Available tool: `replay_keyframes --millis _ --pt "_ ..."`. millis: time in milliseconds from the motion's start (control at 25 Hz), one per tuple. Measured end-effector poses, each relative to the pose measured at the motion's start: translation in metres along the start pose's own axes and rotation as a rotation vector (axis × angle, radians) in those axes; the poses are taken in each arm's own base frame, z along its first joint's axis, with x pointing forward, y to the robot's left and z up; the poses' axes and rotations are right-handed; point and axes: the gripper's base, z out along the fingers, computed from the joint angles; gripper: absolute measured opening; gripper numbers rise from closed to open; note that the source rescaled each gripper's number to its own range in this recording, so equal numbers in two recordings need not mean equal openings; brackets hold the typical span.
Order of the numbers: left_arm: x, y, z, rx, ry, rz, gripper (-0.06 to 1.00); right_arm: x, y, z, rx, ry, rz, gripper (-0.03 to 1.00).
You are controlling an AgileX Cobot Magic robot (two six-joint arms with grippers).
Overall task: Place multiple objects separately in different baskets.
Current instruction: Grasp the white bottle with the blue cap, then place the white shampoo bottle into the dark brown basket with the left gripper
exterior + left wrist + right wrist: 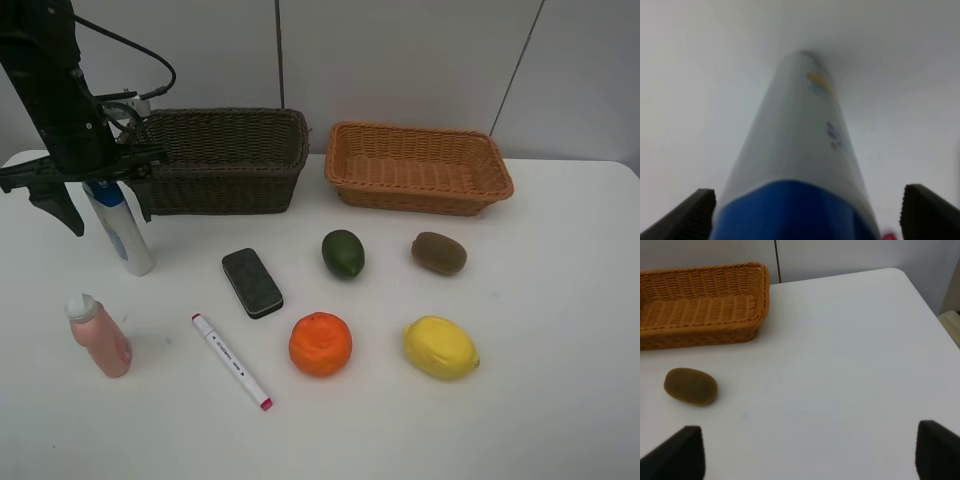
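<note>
The white blue-capped bottle (130, 240) stands upright on the table at the left, in front of the dark brown basket (228, 158). My left gripper (98, 202) is open and straddles its blue cap; in the left wrist view the bottle (800, 150) rises between the fingertips (692, 215) with a gap on one side. The pink bottle (100, 338), marker (232, 362), eraser (252, 282), green fruit (343, 253), orange (320, 343), lemon (440, 347) and kiwi (439, 253) lie on the table. My right gripper (805, 455) is open and empty above bare table, short of the kiwi (690, 386).
The light orange-tan basket (420, 168) stands at the back right, empty; it also shows in the right wrist view (700, 305). The dark basket is empty too. The table's right edge (935, 315) runs close to my right gripper.
</note>
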Motion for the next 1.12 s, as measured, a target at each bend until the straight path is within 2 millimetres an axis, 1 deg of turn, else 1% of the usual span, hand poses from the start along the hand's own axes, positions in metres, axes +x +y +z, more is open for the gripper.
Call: replay_keyframes --millis 40,80,120,320,400,440,520,560,640,760,840,880,960,1000,1120 --pt "0.000 0.000 0.000 0.000 0.000 0.000 0.68 0.000 0.000 0.000 0.000 0.000 0.000 0.99" --pt "0.000 0.000 0.000 -0.001 0.001 0.000 0.49 0.000 0.000 0.000 0.000 0.000 0.000 0.99" --pt "0.000 0.000 0.000 -0.001 0.002 0.002 0.35 0.000 0.000 0.000 0.000 0.000 0.000 0.99" --pt "0.002 0.001 0.000 -0.013 0.022 0.035 0.34 0.000 0.000 0.000 0.000 0.000 0.000 0.99" --pt "0.003 0.002 -0.006 -0.022 0.039 0.065 0.33 0.000 0.000 0.000 0.000 0.000 0.000 0.99" --pt "0.003 0.001 -0.012 -0.018 0.050 0.080 0.33 0.000 0.000 0.000 0.000 0.000 0.000 0.99" --pt "0.002 -0.001 -0.036 0.005 0.047 0.122 0.33 0.000 0.000 0.000 0.000 0.000 0.000 0.99" --pt "-0.002 -0.005 -0.051 0.036 0.011 0.145 0.33 0.000 0.000 0.000 0.000 0.000 0.000 0.99" --pt "-0.011 -0.012 -0.088 0.107 -0.102 0.191 0.33 0.000 0.000 0.000 0.000 0.000 0.000 0.99" --pt "-0.023 -0.020 -0.133 0.177 -0.249 0.241 0.33 0.000 0.000 0.000 -0.001 0.000 0.000 0.99" --pt "-0.034 -0.022 -0.151 0.195 -0.320 0.252 0.33 0.000 0.000 0.000 -0.001 0.000 0.000 0.99" --pt "-0.041 -0.022 -0.156 0.200 -0.347 0.247 0.33 0.000 0.000 0.000 -0.001 0.000 0.000 0.99" --pt "-0.060 -0.021 -0.154 0.197 -0.374 0.232 0.33 0.000 0.000 0.000 -0.001 0.000 0.000 0.99" --pt "-0.072 -0.022 -0.147 0.192 -0.373 0.223 0.33 0.000 0.000 0.000 -0.001 0.000 0.000 0.99" --pt "-0.103 -0.025 -0.109 0.167 -0.334 0.203 0.33 0.000 0.000 0.000 -0.001 0.000 0.000 0.99"
